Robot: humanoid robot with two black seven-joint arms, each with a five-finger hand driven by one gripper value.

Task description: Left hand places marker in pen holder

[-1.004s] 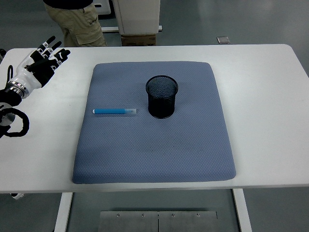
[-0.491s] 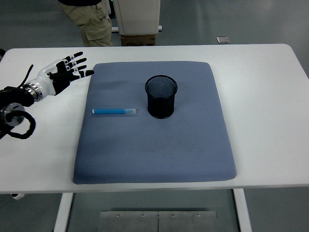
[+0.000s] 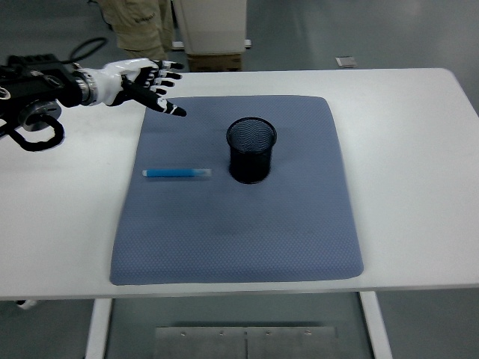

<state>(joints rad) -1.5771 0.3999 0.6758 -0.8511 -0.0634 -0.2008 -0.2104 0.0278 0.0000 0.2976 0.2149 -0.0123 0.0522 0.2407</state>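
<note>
A blue marker (image 3: 177, 173) lies flat on the grey-blue mat (image 3: 247, 232), pointing left-right, just left of the black mesh pen holder (image 3: 251, 149), which stands upright near the mat's middle. My left hand (image 3: 150, 84) reaches in from the upper left, fingers spread and empty, hovering over the mat's far left corner, well behind the marker. The right arm is out of view.
The white table (image 3: 419, 149) extends past the mat on all sides. A person's legs (image 3: 135, 15) and a cabinet with a cardboard box (image 3: 215, 61) stand beyond the table's far edge.
My left hand has swung to the right and toward the table's far edge, from the table's left side to above the mat's far left corner. The marker and holder have not moved.
</note>
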